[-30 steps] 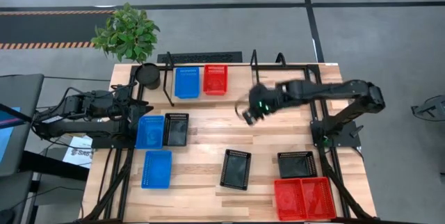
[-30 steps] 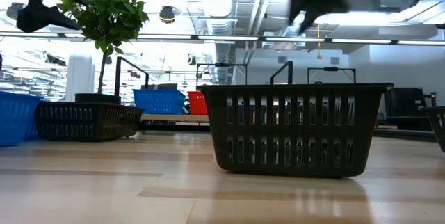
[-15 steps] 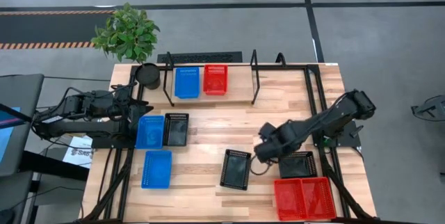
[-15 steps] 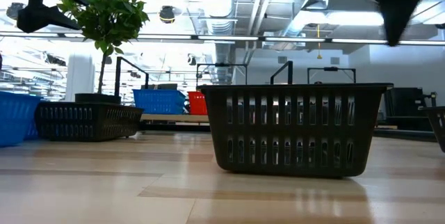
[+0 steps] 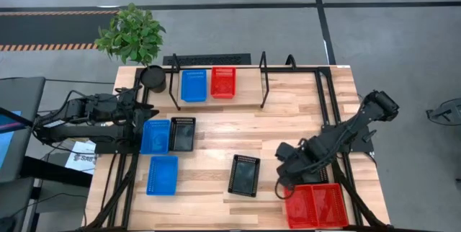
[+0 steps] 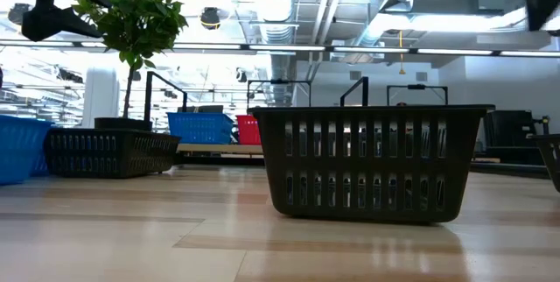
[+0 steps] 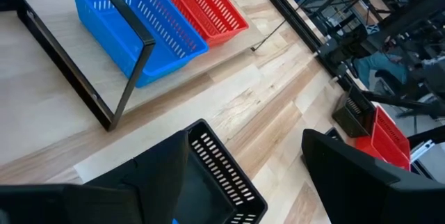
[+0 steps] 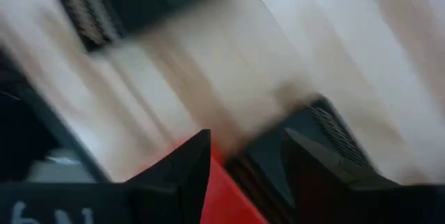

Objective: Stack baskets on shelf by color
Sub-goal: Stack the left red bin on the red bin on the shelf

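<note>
On the shelf (image 5: 245, 88) at the table's far side stand a blue basket (image 5: 193, 85) and a red basket (image 5: 222, 82), side by side. On the table lie a blue basket (image 5: 155, 136) beside a black one (image 5: 181, 133), another blue basket (image 5: 162, 174), a black basket (image 5: 244, 174) and two red baskets (image 5: 315, 204). My right gripper (image 5: 289, 171) hangs open over a black basket (image 8: 330, 137) just beyond the red ones, touching nothing. My left gripper (image 7: 254, 175) waits open at the table's left.
A potted plant (image 5: 132, 32) and a round black pot (image 5: 153, 78) stand at the far left corner. Bare wood lies in the table's middle, between the shelf and the near baskets. Black frame tubes (image 5: 328, 117) run along the table's right side.
My right gripper has swung from beside the shelf toward the table's near right corner, sinking a little and rolling, and now stands over the black basket next to the red ones. No basket has moved.
</note>
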